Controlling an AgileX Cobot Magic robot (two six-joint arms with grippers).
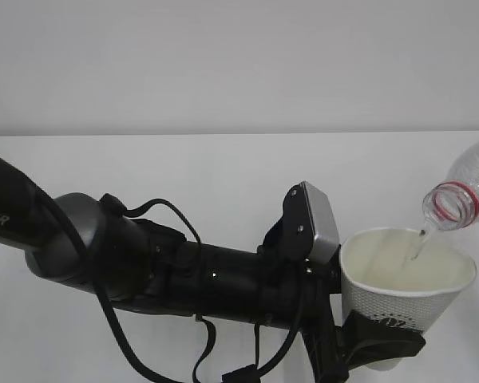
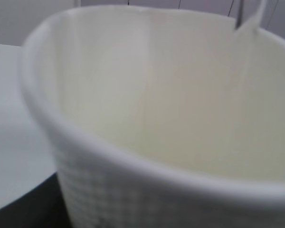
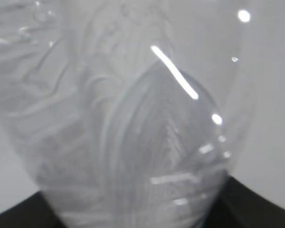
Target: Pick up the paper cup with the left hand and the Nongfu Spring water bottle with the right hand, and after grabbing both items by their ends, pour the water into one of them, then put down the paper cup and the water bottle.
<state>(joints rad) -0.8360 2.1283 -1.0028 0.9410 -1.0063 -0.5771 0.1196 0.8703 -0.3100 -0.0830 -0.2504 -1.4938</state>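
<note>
Now L fingers (image 1: 383,339) clamp paper cup (image 1: 403,299) base — R fingers hidden, bottle (image 1: 463,195) tilted.

Matt paper cup (image 1: 387,307) (dimpled wall); glossy clear plastic bottle (image 1: 467,191).

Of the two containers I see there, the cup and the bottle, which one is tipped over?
The clear water bottle with the red neck ring: it slants mouth-down over the paper cup, a thin stream of water running in. The cup stands upright, mouth up.
</note>
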